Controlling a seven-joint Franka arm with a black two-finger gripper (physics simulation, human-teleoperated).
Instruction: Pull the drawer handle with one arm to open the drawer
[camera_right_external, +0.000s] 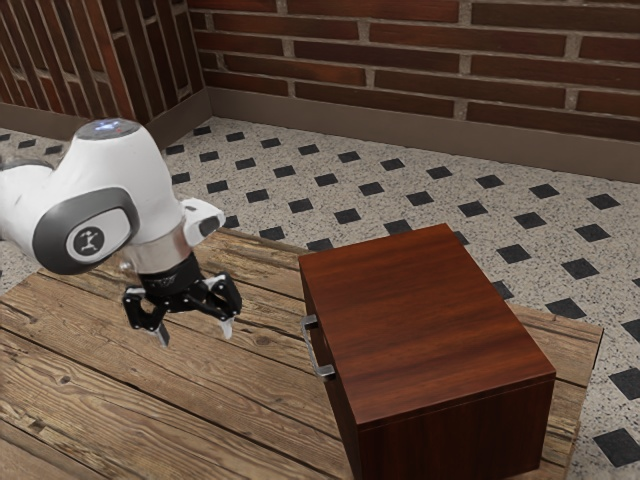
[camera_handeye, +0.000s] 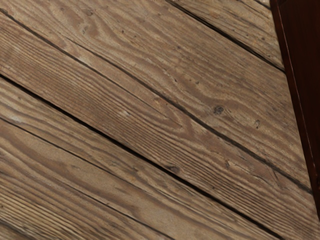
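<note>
Over the table (camera_right_external: 90, 400), at the exterior view's left of the drawer (camera_right_external: 430, 340), your gripper (camera_right_external: 195, 326) points down, fingers wide, empty, apart from the handle (camera_right_external: 317, 347). Wrist view adds table grain and the drawer's edge.

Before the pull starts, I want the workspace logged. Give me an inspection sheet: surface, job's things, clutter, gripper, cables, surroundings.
Surface: table of wood planks with dark seams.
Job's things: cabinet stands upright on the table; metal handle on its face toward the exterior view's left; nothing seen pulled out of it.
Clutter: nothing seen.
Gripper: gripper open, above the table, apart from the handle, toward the exterior view's left of it.
Cables: nothing seen.
Surroundings: tiled floor; brick wall.
</note>
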